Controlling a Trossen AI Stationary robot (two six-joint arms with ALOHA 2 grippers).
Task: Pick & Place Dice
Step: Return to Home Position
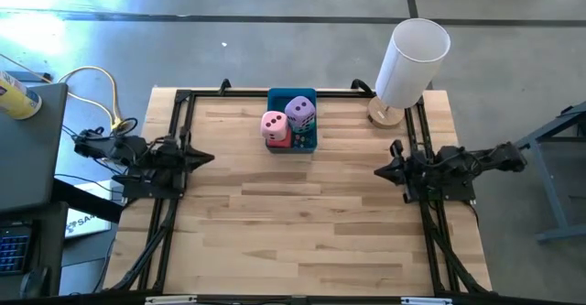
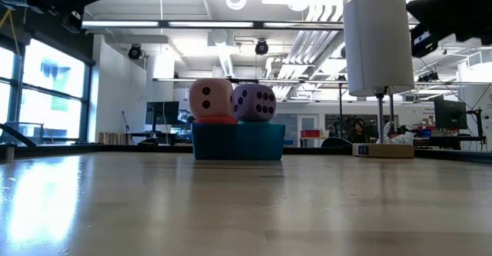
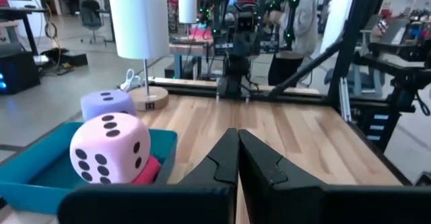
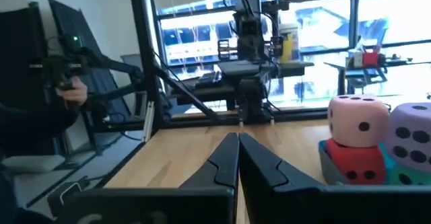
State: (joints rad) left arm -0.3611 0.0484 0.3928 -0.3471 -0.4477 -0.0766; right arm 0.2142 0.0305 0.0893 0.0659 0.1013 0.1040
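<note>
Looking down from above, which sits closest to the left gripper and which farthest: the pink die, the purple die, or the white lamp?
From the left gripper, at the table's left side:
1. Pink die, left side of the blue tray.
2. Purple die, just right of it.
3. White lamp, far right corner.

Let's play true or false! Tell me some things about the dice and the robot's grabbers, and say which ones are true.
1. The pink die sits on top of the red die. True.
2. The purple die lies on the bare table. False: it is in the blue tray, on top of the teal die.
3. The left gripper holds a die. False: it is shut on nothing, at the table's left side.
4. The right gripper is shut and empty. True.
</note>
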